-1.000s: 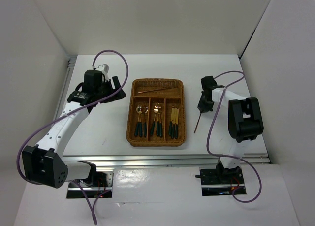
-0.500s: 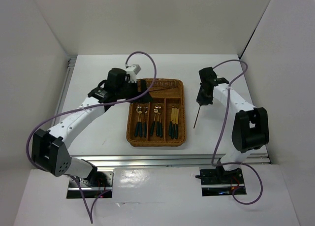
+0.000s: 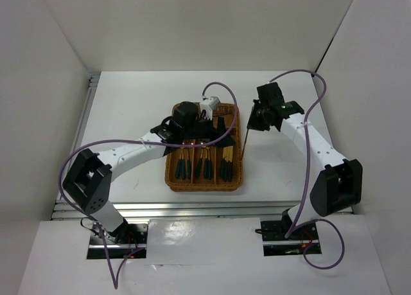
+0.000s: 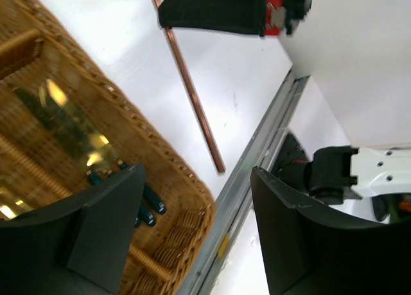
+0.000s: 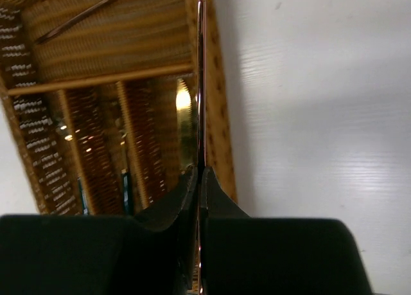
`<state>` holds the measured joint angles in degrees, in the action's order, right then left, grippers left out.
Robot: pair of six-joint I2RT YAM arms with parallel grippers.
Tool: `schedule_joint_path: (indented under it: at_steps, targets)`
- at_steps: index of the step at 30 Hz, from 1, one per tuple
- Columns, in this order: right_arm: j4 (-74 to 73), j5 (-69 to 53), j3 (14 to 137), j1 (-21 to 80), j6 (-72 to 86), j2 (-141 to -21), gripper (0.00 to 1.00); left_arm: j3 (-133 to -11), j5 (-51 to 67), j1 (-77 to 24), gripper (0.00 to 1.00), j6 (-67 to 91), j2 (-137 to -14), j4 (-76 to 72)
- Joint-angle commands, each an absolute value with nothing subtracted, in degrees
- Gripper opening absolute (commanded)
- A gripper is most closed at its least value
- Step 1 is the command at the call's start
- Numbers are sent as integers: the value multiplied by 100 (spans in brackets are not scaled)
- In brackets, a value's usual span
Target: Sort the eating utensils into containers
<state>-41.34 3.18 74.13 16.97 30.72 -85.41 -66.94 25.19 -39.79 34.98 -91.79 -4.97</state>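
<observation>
The brown wicker tray (image 3: 172, 174) lies mid-table. Its long slots hold teal-handled spoons (image 3: 183, 166), forks (image 3: 205, 166) and knives (image 3: 227, 168). My right gripper (image 3: 255, 119) is shut on a reddish-brown chopstick (image 3: 244, 144), which hangs along the tray's right rim. In the right wrist view the chopstick (image 5: 200, 83) runs from my shut fingers (image 5: 221, 202) up along the rim (image 5: 217, 115). A second chopstick (image 5: 83, 13) lies in the crosswise slot. My left gripper (image 3: 220, 126) is open and empty over the tray's far right part. The left wrist view shows the held chopstick (image 4: 192, 102) past the tray's edge (image 4: 186, 179).
A metal rail (image 3: 192, 208) runs along the table's near edge, also seen in the left wrist view (image 4: 257, 160). White walls (image 3: 58, 51) close in the left, back and right sides. The two arms are close together above the tray's far right corner.
My left arm has swung right from the table's left side to over the tray. My right gripper has carried the chopstick left to the tray's right rim.
</observation>
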Motion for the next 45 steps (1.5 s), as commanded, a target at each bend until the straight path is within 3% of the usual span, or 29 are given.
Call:
schedule_joint_path:
  at_steps: [1, 18, 22, 25, 31, 35, 38, 39, 45]
  targets:
    - [-3823, -61, 7489, 1872, 3225, -8096, 0, -6549, 2531, -4113, 81, 3902, -9377, -1572]
    - [-3428, -536, 7093, 2136, 3524, -7848, 0, -6794, 2716, -4289, 74, 4772, -10212, -2197]
    - [-3367, -589, 7093, 2188, 3524, -7901, 0, -6934, 2768, -4289, 61, 4825, -10344, -2093]
    - [-3366, -589, 7040, 2188, 3524, -7901, 0, -7101, 2769, -4289, 43, 4825, -10450, -1925]
    - [-3313, -642, 7040, 2188, 3524, -7901, 2, -7242, 2769, -4289, 30, 4878, -10564, -1679]
    - [-3498, -414, 7040, 2188, 3524, -7963, 19, -7356, 2628, -4289, 17, 4755, -10512, -1389]
    - [-3655, -62, 7040, 2188, 3577, -7902, 38, -7409, 2409, -4289, 13, 4466, -10346, -1022]
    - [-3656, 104, 7092, 2188, 3577, -7840, 49, -7461, 2278, -4289, 11, 4308, -10232, -924]
    - [-3990, 632, 7216, 2136, 3638, -7638, 66, -7672, 1978, -4052, 10, 3543, -9897, 190]
